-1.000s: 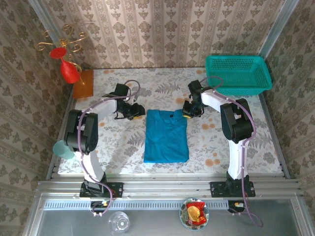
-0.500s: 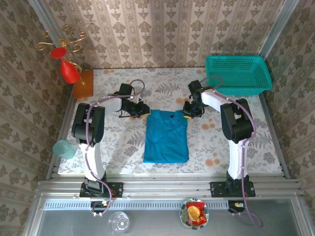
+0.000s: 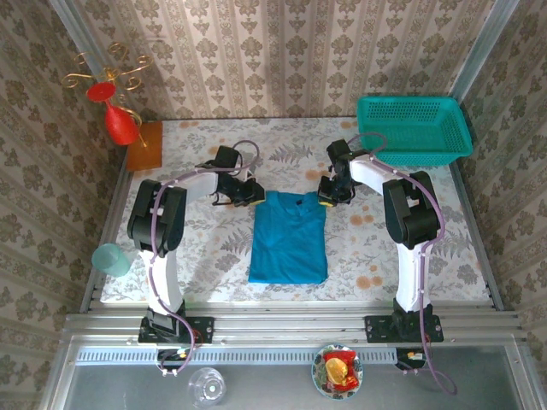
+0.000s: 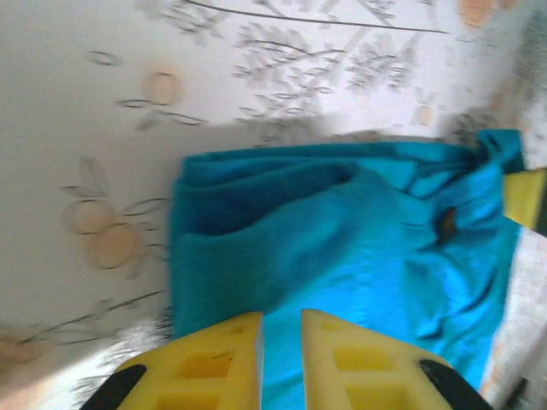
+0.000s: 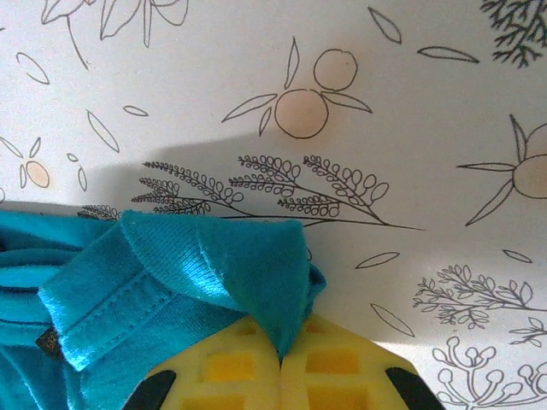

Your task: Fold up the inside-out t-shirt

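Observation:
The inside-out t-shirt (image 3: 289, 243) is bright blue and lies folded into a long rectangle in the middle of the floral table. At its far left corner sits my left gripper (image 3: 253, 195). In the left wrist view its yellow fingers (image 4: 282, 318) stand a narrow slit apart with blue cloth (image 4: 342, 239) showing through the slit. My right gripper (image 3: 325, 198) is at the far right corner. In the right wrist view its jaws (image 5: 282, 354) are pressed together on a pinched-up fold of the shirt's corner (image 5: 214, 273).
A teal mesh basket (image 3: 414, 128) stands at the back right, close behind the right arm. An orange block (image 3: 144, 145) and a red goblet (image 3: 120, 124) are at the back left. A teal cup (image 3: 109, 259) sits by the table's left edge.
My left gripper has slid right across the table to the shirt's far left corner, and its jaws have narrowed above the cloth. The right gripper has kept its hold and place.

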### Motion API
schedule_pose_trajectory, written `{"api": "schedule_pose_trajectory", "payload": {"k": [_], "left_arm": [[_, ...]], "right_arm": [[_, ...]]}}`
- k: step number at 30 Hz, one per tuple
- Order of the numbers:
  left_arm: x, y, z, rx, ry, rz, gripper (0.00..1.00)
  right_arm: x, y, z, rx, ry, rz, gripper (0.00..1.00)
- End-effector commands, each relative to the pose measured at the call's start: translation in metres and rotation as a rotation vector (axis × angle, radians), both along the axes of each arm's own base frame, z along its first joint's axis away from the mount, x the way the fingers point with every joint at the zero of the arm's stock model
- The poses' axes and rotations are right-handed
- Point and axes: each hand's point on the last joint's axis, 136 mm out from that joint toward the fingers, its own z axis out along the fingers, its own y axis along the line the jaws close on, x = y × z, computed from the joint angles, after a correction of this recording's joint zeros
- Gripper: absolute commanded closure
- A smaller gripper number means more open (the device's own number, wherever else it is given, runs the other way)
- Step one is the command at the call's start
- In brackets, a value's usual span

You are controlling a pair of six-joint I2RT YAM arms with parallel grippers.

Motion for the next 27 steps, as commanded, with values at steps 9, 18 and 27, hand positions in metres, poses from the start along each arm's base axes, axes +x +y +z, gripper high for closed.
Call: {"api": "schedule_pose_trajectory", "payload": {"k": [9,18,27], "left_arm": [[0.007,0.017,-0.006,0.117,-0.013,0.037,0.62],[0.009,-0.015,0.007,-0.087,-0.028,-0.008,0.71],[-0.002,-0.030,0.025,-0.136,-0.047,-0.062,0.89]], "right_arm": [[-0.007,-0.006,-0.001,-0.050,0.043,0.025,1.00],[-0.004,-0.004,0.004,-0.063,0.047,0.034,1.00],[-0.005,-0.002,0.003,-0.082,0.060,0.044,1.00]]}}
